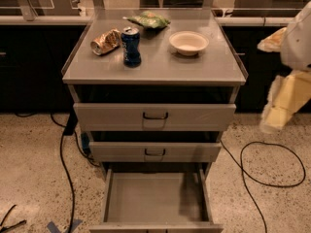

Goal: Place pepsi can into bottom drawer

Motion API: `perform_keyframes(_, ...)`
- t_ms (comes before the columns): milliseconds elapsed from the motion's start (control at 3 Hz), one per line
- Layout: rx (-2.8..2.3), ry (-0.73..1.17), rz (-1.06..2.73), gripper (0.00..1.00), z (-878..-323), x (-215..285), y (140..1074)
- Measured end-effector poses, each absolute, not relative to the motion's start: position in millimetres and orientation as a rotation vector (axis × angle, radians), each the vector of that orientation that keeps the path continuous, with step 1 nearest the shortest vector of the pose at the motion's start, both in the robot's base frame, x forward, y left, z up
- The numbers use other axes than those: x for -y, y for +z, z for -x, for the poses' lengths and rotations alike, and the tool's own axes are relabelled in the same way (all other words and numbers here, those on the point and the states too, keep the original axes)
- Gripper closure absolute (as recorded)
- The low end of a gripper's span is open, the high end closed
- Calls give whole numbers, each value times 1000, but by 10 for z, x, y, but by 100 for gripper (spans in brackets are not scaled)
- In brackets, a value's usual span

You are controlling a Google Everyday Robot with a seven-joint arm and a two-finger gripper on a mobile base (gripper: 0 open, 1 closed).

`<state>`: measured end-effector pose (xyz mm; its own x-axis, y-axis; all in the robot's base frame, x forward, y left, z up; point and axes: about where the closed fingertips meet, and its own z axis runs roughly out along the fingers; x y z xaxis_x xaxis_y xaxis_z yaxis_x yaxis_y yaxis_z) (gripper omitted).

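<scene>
The pepsi can [130, 46], dark blue with a silver top, stands upright on the grey cabinet top [194, 69], left of centre. The bottom drawer [154, 198] is pulled open and its flat grey floor is bare. My gripper [278, 111] shows as a blurred pale yellow shape at the right edge. It hangs off the white arm [299, 38], well to the right of the cabinet at the height of the top drawer. It is far from the can and holds nothing that I can see.
A crushed gold can [105, 41] lies just left of the pepsi can. A green bag [148, 19] lies behind it and a white bowl [188, 42] to its right. The two upper drawers [154, 116] are partly open. Black cables [65, 164] lie on the floor on both sides.
</scene>
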<state>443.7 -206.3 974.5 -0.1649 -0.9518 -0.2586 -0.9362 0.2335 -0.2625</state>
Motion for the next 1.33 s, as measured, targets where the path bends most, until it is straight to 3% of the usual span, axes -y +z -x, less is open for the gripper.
perform_keyframes(333, -2054, -30, 1756, 0, -4601, 1846, 9590)
perform_keyframes(1333, -1799, 93, 1759, 0, -5499, 592, 8795)
